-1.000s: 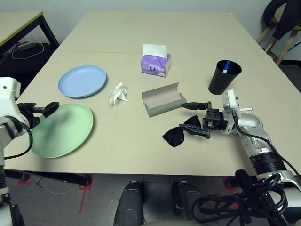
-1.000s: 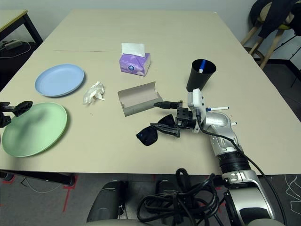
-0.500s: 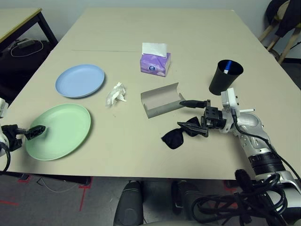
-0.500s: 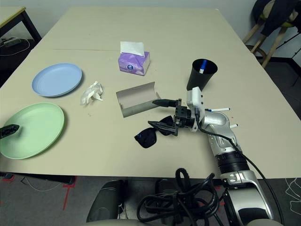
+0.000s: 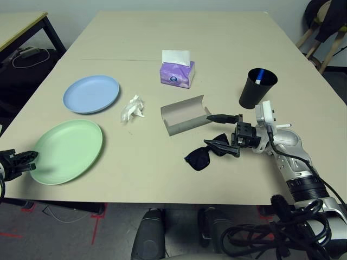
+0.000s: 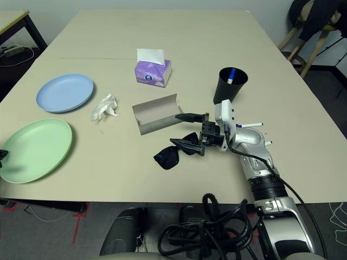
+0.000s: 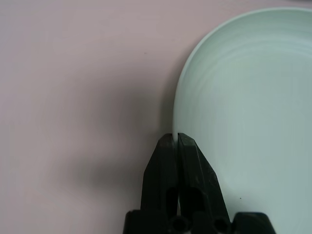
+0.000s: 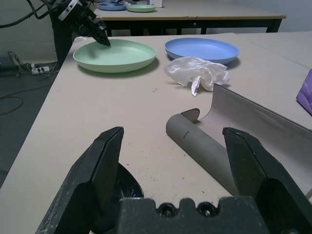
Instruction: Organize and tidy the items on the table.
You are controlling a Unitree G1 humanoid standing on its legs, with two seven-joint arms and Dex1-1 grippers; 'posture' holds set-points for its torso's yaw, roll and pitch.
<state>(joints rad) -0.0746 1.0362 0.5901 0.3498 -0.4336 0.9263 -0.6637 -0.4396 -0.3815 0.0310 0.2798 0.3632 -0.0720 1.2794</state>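
Note:
The mint green plate [image 5: 68, 150] lies at the front left of the table [image 5: 217, 49], with the light blue plate [image 5: 91, 93] behind it. My left gripper [image 5: 26, 157] is shut, its tips at the green plate's outer rim [image 7: 176, 112]. A crumpled white tissue [image 5: 133, 107] lies right of the blue plate. The grey glasses case [image 5: 184, 114] stands open at the centre. My right gripper [image 5: 219, 132] is open beside the case, its nearer finger above the black sunglasses [image 5: 201, 157]. The black cup [image 5: 257, 88] holds the blue-and-white pen [image 5: 260, 75].
A purple tissue box [image 5: 178, 73] stands behind the glasses case. A smaller black-legged desk [image 5: 21, 27] is at the far left, with cables on the floor. Wooden stools [image 5: 320, 38] stand past the table's far right corner.
My left gripper has drawn back from above the green plate to its outer rim, near the table's left front edge. The right arm has stayed almost still.

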